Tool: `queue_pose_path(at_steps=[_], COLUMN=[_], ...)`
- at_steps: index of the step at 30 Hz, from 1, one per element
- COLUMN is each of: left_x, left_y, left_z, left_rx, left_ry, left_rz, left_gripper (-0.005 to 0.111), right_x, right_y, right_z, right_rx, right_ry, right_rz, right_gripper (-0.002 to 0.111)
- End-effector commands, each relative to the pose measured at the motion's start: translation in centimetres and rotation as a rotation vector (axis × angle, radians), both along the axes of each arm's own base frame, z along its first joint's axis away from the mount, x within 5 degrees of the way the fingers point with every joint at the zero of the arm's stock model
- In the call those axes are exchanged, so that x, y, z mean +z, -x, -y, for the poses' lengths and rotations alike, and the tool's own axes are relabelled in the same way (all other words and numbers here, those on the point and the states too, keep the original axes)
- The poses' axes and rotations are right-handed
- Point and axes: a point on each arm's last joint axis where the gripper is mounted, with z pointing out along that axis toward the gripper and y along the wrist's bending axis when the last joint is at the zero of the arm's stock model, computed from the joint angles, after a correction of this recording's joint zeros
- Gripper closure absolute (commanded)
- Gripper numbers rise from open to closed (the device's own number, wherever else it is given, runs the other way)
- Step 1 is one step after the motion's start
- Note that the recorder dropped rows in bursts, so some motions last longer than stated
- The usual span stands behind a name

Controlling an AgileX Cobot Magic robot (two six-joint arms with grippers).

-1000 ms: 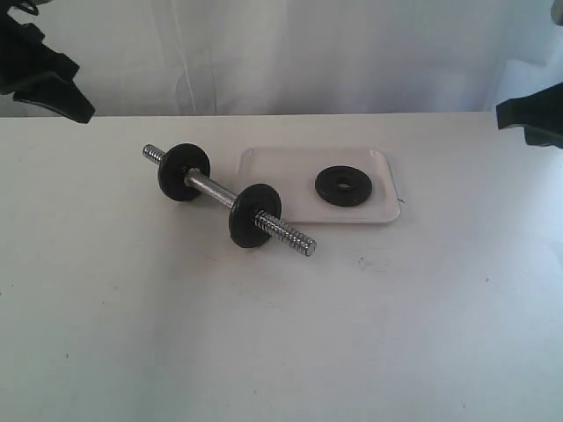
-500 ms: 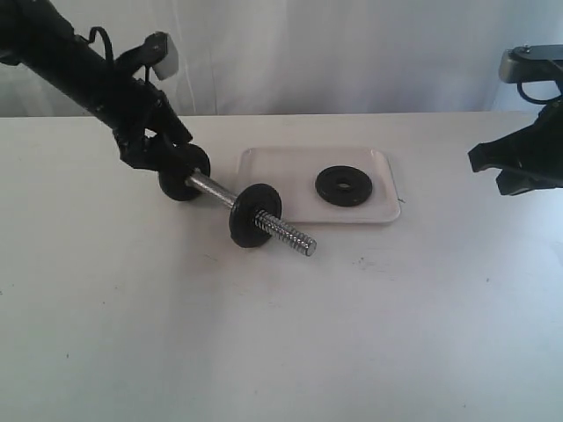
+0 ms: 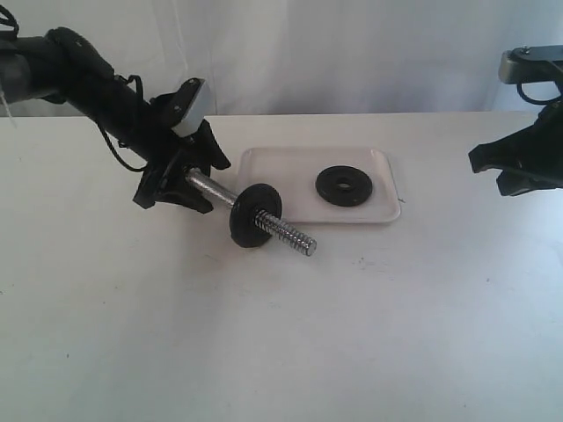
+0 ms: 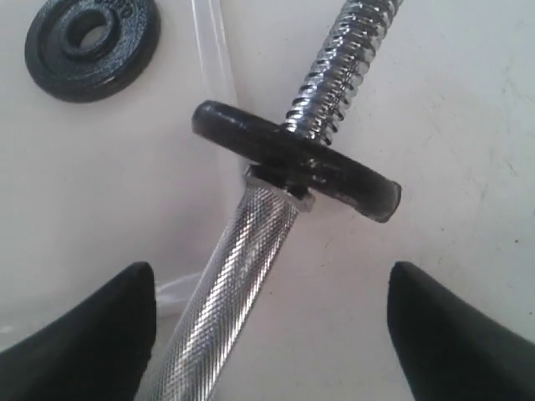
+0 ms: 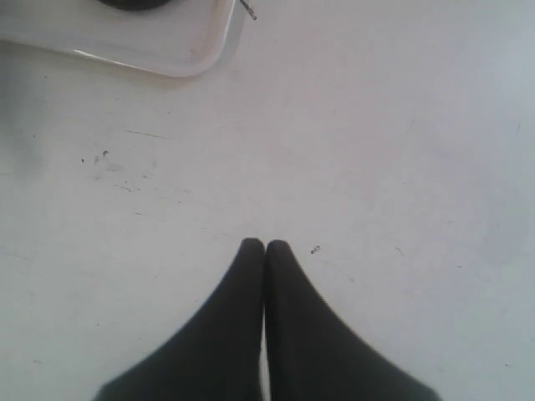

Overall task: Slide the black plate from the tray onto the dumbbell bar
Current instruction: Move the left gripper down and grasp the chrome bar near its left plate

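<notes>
The black plate [image 3: 343, 185] lies flat on the white tray [image 3: 281, 171], right of its middle. The dumbbell bar [image 3: 280, 230] lies slantwise on the table left of the tray, with one black disc [image 3: 255, 215] threaded on it. A second disc on its far end is hidden behind my left gripper [image 3: 180, 185]. That gripper [image 4: 267, 284] is open and straddles the bar's knurled middle [image 4: 226, 292], not closed on it. The loose plate [image 4: 92, 46] and the threaded disc [image 4: 292, 159] show ahead of it. My right gripper [image 5: 265, 249] is shut and empty, hanging at the right edge [image 3: 519, 167].
The tray's rounded corner [image 5: 184, 58] shows in the right wrist view, with white table [image 5: 376, 150] under the right gripper. A white curtain [image 3: 352, 53] backs the table. A broad stretch of white table [image 3: 281, 352] lies in front of the bar and tray.
My left arm has swung in from the upper left and come down over the bar's left part. The right arm came down a little, then stayed put. Bar and plate have not moved.
</notes>
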Motion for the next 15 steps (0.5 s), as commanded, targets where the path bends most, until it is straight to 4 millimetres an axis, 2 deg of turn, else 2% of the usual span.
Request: queue_pose_path(at_steps=[1,8,13,15], left_x=[-0.5,-2.3,-2.4,-3.6], left_y=[0.3,-0.5,-0.4,-0.5], left_z=[1.6,1.9,2.2,2.3], left_rx=[-0.082,-0.102,-0.111,-0.121], left_ry=[0.070,0.052,0.052,0.060], left_rz=[0.021,0.099,0.093,0.076], left_gripper=[0.029,0.029,0.029,0.029], right_x=[0.2,0.2,0.2,0.3], right_y=[-0.1,-0.1,-0.2,-0.3], right_z=[0.0,0.0,0.0,0.1], right_rx=[0.013,0.013,0.013,0.010], right_ry=[0.012,0.015,0.016,0.017], right_rz=[0.009,0.012,0.015,0.028], right_gripper=[0.108,0.108,0.108,0.108])
